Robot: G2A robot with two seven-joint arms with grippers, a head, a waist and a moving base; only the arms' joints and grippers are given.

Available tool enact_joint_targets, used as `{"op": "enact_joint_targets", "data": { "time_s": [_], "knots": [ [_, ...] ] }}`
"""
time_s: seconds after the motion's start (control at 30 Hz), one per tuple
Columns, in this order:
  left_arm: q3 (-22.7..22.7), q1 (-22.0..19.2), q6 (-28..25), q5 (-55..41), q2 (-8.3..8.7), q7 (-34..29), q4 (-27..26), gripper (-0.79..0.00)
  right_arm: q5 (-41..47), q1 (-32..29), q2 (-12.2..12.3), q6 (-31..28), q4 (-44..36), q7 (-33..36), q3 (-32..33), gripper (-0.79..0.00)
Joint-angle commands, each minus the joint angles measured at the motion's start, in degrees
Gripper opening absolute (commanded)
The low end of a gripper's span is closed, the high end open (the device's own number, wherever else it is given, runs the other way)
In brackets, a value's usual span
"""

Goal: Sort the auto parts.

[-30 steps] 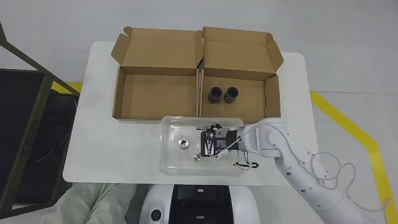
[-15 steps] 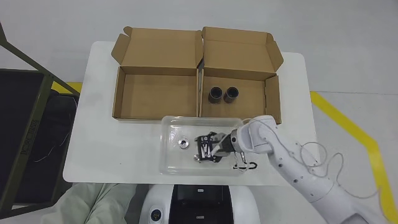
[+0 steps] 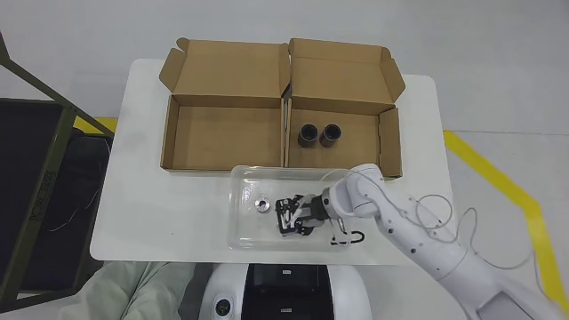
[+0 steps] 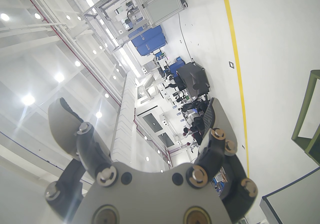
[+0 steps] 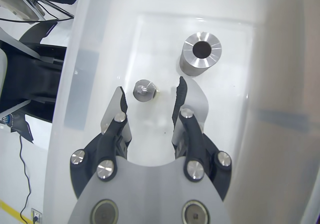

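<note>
two metal parts lie in the clear tray [image 3: 240,231] at the near edge of the table [image 3: 142,187]: a small round stud [image 5: 144,90] and a thicker steel sleeve [image 5: 201,54]. my right gripper [image 5: 152,91] is down inside the tray, fingers spread and nothing between the pads yet.

as i read it, the next move hangs on one thing. the stud sits right in the mouth of that gap, level with the fingertips. it is closer to one pad than the other and touches neither. it stands on end, axis pointing up toward the wrist camera, so there is no long side to line up on. a slight advance and a squeeze should take it, though i can't tell how high the tips ride above the tray floor.

the sleeve also stands upright, bore up, just beyond one fingertip and apart from it. i'd watch for a nudge there.

the right arm is plainly the nearer one. my left gripper [image 4: 136,110] is aimed off into the room, fingers wide apart and empty.

the top view gives me the destinations: a left box [image 3: 222,138] and a right box [image 3: 356,147] behind the tray, the right one holding two dark cylinders [image 3: 308,133] side by side. the right wrist view gives me the stud-to-pad gap, which is too fine to judge from above.
</note>
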Motion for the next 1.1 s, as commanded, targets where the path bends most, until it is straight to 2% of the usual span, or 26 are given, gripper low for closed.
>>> {"op": "enact_joint_targets", "data": {
  "time_s": [0.0,0.23,0.3,0.43,0.57,0.63,1.07],
  "knots": [
    [0.00,0.00,0.00,0.00,0.00,0.00,0.00,0.000,0.33,0.75,-0.25,0.00,0.82,0.11,-1.10,-0.369],
    [0.00,0.00,0.00,0.00,0.00,0.00,0.00,0.000,1.15,2.91,-1.04,0.00,3.10,-0.14,-3.84,-0.406],
    [0.00,0.00,0.00,0.00,0.00,0.00,0.00,0.000,1.27,3.40,-1.22,0.00,3.56,-0.24,-4.42,-0.443],
    [0.00,0.00,0.00,0.00,0.00,0.00,0.00,0.000,1.24,4.21,-1.44,0.00,3.94,-0.55,-5.26,-0.551],
    [0.00,0.00,0.00,0.00,0.00,0.00,0.00,0.000,0.86,4.53,-1.36,0.00,3.62,-0.90,-5.22,-0.736],
    [0.00,0.00,0.00,0.00,0.00,0.00,0.00,0.000,0.55,4.49,-1.23,0.00,3.14,-0.90,-5.08,-0.770],
    [0.00,0.00,0.00,0.00,0.00,0.00,0.00,0.000,-1.59,2.35,0.47,2.18,-3.82,-1.58,-1.45,-0.785]
  ]
}}
